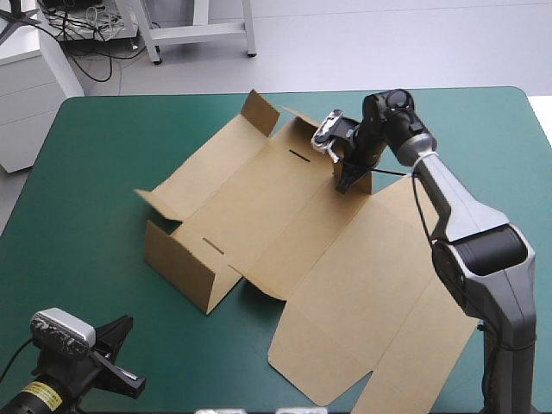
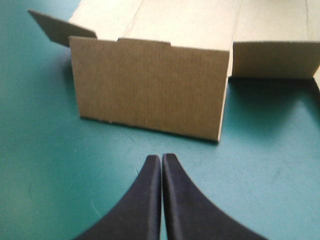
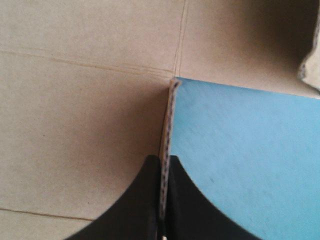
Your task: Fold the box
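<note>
- left arm (image 1: 39, 395) low at near left, left gripper (image 2: 161, 159) fingers pressed together, holding nothing
- right arm (image 1: 470, 224) stretched far forward, wrist bent down, right gripper (image 3: 164, 162) pinching box (image 3: 75, 100) edge

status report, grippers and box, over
Right gripper shut on a standing flap of the box. Left gripper shut, empty, facing the raised near wall. Nothing in the way.

The table (image 1: 95, 147) carries a teal-green cover (image 2: 45, 180) that runs to its far edge and rounded far corners. The cover lies smooth and flat, with a few faint pale scuffs.
</note>
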Controlling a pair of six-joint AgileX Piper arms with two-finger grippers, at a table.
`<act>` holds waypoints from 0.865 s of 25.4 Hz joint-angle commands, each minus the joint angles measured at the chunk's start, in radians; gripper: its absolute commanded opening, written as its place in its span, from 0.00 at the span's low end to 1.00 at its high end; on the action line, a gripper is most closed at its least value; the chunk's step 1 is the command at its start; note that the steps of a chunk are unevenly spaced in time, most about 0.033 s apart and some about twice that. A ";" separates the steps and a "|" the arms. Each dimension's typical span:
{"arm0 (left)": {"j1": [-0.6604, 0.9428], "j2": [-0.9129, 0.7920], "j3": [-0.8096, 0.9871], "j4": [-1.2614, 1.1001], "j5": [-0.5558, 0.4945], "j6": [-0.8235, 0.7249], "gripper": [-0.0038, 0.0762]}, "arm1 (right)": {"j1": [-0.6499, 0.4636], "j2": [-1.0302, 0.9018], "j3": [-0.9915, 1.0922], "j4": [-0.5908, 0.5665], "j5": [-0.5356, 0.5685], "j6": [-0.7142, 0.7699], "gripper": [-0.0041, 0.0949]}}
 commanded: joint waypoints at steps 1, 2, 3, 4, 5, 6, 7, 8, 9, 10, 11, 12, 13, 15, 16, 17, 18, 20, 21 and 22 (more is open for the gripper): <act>-0.005 0.013 -0.034 -0.008 -0.068 -0.003 0.04 | 0.100 -0.034 -0.057 0.013 0.023 -0.105 0.02; -0.005 0.013 -0.034 -0.008 -0.068 -0.003 0.04 | 0.123 -0.028 -0.057 0.013 0.023 -0.125 0.02; -0.005 0.013 -0.034 -0.008 -0.068 -0.003 0.04 | 0.161 -0.021 -0.057 0.013 0.023 -0.158 0.02; -0.005 0.013 -0.034 -0.008 -0.068 -0.003 0.04 | 0.178 -0.019 -0.057 0.013 0.023 -0.171 0.02; -0.005 0.013 -0.034 -0.008 -0.068 -0.003 0.04 | 0.194 -0.016 -0.057 0.013 0.023 -0.183 0.02; -0.005 0.013 -0.034 -0.008 -0.068 -0.003 0.04 | 0.212 -0.016 -0.057 0.013 0.023 -0.188 0.02; -0.005 0.013 -0.034 -0.008 -0.068 -0.003 0.04 | 0.229 -0.016 -0.057 0.021 0.023 -0.192 0.02; -0.005 0.013 -0.034 -0.008 -0.068 -0.003 0.04 | 0.235 -0.016 -0.057 0.027 0.023 -0.202 0.02; -0.005 0.013 -0.034 -0.008 -0.068 -0.003 0.04 | 0.234 -0.016 -0.057 0.029 0.023 -0.216 0.02; -0.005 0.013 -0.034 -0.008 -0.068 -0.003 0.04 | 0.234 -0.016 -0.057 0.043 0.023 -0.237 0.02; -0.005 0.013 -0.034 -0.008 -0.068 -0.003 0.04 | 0.234 -0.016 -0.057 0.043 0.023 -0.257 0.02; -0.005 0.013 -0.034 -0.008 -0.068 -0.003 0.04 | 0.234 -0.016 -0.057 0.017 0.023 -0.277 0.02; -0.005 0.013 -0.034 -0.008 -0.068 -0.003 0.04 | 0.234 -0.016 -0.057 -0.007 0.023 -0.277 0.02; -0.005 0.013 -0.034 -0.008 -0.068 -0.003 0.04 | 0.234 -0.014 -0.057 -0.063 0.023 -0.277 0.02; -0.005 0.013 -0.034 -0.008 -0.068 -0.003 0.04 | 0.234 -0.014 -0.057 -0.087 0.023 -0.277 0.02; -0.005 0.013 -0.034 -0.008 -0.068 -0.003 0.04 | 0.234 -0.012 -0.057 -0.102 0.020 -0.277 0.02; -0.005 0.013 -0.034 -0.008 -0.068 -0.003 0.04 | 0.234 -0.012 -0.057 -0.111 0.018 -0.277 0.02; -0.005 0.013 -0.034 -0.008 -0.068 -0.003 0.04 | 0.234 -0.012 -0.057 -0.109 0.020 -0.277 0.03; -0.005 0.013 -0.034 -0.008 -0.068 -0.003 0.04 | 0.234 -0.012 -0.057 -0.109 0.020 -0.277 0.05; -0.005 0.013 -0.034 -0.008 -0.068 -0.003 0.04 | 0.234 -0.012 -0.057 -0.109 0.022 -0.277 0.09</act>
